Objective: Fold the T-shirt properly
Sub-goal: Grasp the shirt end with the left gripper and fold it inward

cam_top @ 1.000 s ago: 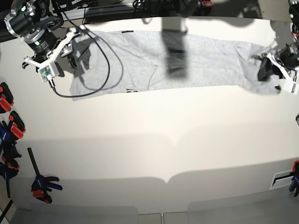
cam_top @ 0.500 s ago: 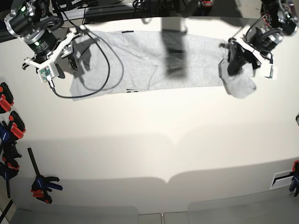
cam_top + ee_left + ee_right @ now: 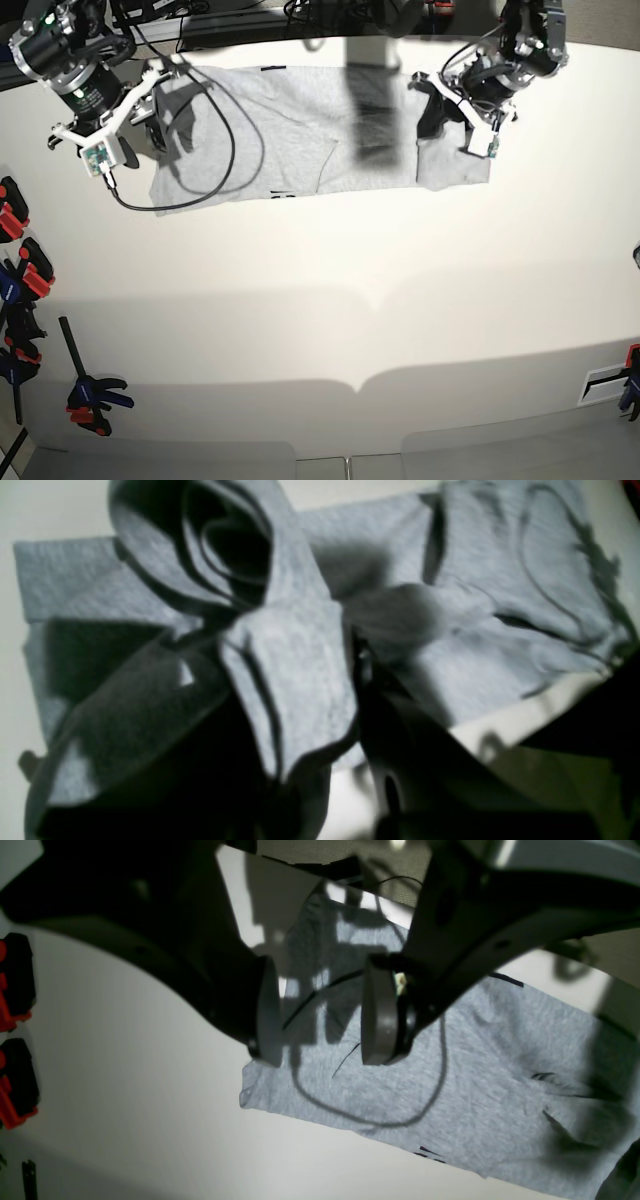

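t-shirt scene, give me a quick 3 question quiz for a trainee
1. True or false: the left claw is shut on a bunch of the T-shirt.
2. How does the right claw stand? A) open, holding nothing B) shut on a sleeve C) gripping a clamp
3. What thin black thing loops across the shirt's end near the right claw?

Key
1. True
2. A
3. A cable

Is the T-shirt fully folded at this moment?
No, partly folded. The T-shirt lies as a long strip while the left gripper, shut on one end, carries it inward.
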